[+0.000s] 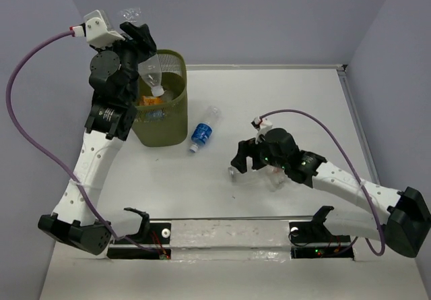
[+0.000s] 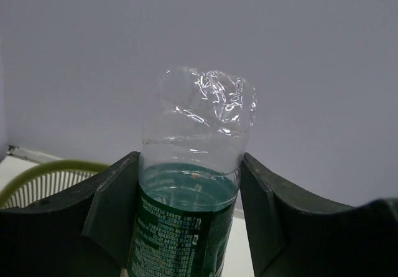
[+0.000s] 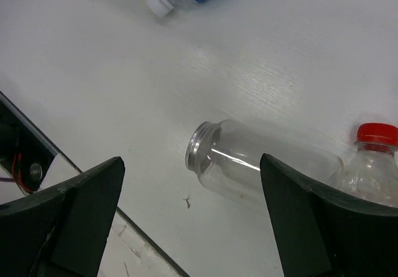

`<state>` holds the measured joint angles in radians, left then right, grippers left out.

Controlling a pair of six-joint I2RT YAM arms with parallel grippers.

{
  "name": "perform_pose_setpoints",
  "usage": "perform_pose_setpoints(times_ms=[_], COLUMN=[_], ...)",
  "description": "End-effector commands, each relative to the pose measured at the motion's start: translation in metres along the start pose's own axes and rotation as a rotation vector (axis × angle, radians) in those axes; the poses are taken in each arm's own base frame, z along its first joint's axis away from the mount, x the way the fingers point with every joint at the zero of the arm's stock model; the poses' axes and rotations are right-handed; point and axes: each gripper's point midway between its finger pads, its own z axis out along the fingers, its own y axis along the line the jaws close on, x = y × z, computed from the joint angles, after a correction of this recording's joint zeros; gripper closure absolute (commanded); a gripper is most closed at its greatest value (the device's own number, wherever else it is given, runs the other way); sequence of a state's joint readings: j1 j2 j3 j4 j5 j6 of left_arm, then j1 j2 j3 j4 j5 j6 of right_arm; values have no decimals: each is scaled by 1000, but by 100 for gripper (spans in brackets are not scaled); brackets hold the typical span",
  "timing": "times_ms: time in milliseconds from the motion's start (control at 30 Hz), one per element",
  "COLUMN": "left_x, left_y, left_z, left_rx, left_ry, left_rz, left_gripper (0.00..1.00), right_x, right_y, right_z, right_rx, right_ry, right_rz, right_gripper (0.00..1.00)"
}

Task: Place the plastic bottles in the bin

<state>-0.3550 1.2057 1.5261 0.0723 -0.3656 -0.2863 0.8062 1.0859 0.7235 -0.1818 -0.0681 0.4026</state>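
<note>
Seen from above, the left gripper (image 2: 189, 218) is raised over the bin (image 1: 168, 130), which stands on the table (image 1: 283, 104) at about 10 o'clock from the table's middle. Its two fingers are clenched on the green-labelled bottle (image 2: 186, 190), one finger pressing each side of the label. The crumpled clear bottom of this bottle points away from the wrist camera. In the top view a clear neck with a white cap (image 1: 157, 91) shows under this gripper, above the opening of the bin. I cannot tell for sure if it belongs to the same bottle. Inside the bin something orange and a piece of blue label are visible. The blue-labelled bottle (image 1: 203, 131) lies on its side on the table, just beside the bin at about 3 o'clock from it, with its white cap pointing to 7 o'clock. The right gripper (image 3: 191, 165) is low over the table, at about 4 o'clock from that bottle, and its fingers are spread wide and grasp nothing. Between them, in the right wrist view, lies the capless clear bottle (image 3: 267, 171) on its side, its open mouth turned to 9 o'clock. The red-capped bottle (image 3: 375, 162) is right next to it at 3 o'clock.
</note>
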Motion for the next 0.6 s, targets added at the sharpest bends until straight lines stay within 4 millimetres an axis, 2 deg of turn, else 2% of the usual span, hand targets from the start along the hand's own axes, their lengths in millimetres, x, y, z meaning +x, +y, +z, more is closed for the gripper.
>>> perform_pose_setpoints(times_ms=[0,33,67,100,133,167,200,233,267,300,333,400,433,467,500,533,567], left_x=[-22,-21,-23,-22,-14,-12,-3,2,10,14,21,18,22,22,17,13,19], left_y=[30,36,45,45,49,50,52,54,59,60,64,63,59,54,51,45,37], left_z=[25,30,34,42,45,48,55,57,60,60,59,52,50,46,37,32,26], left_rx=[-99,-122,-161,-165,-169,-170,-176,-185,-199,-204,-211,-200,-173,-145,-124,-98,-50], left_ry=[-128,-136,-153,-175,-172,-176,-166,-157,-142,-136,-122,-126,-108,-99,-95,-89,-59], left_rz=[44,60,88,98,122,134,155,166,177,180,184,164,145,134,106,84,70], left_gripper=[42,42,42,42,41,41,36,28,10,4,1,1,1,1,1,1,1], right_x=[-78,-84,-85,-102,-113,-113,-127,-133,-131,-134,-149,-155,-156,-159,-150,-147,-159], right_y=[16,18,12,17,13,-1,2,-8,-22,-26,-23,-34,-38,-44,-55,-58,-57], right_z=[15,22,38,43,49,66,71,78,97,106,113,133,152,159,174,181,185], right_rx=[11,12,44,44,61,118,122,145,155,152,123,141,156,166,188,199,207], right_ry=[-254,-265,-257,-292,-323,-319,-347,-357,-339,-336,-349,-345,-331,-331,-304,-292,-308], right_rz=[122,141,157,186,200,215,238,261,296,314,331,351,355,368,389,393,395], right_gripper=[4,4,3,2,1,0,0,0,0,0,0,0,0,0,0,0,0])
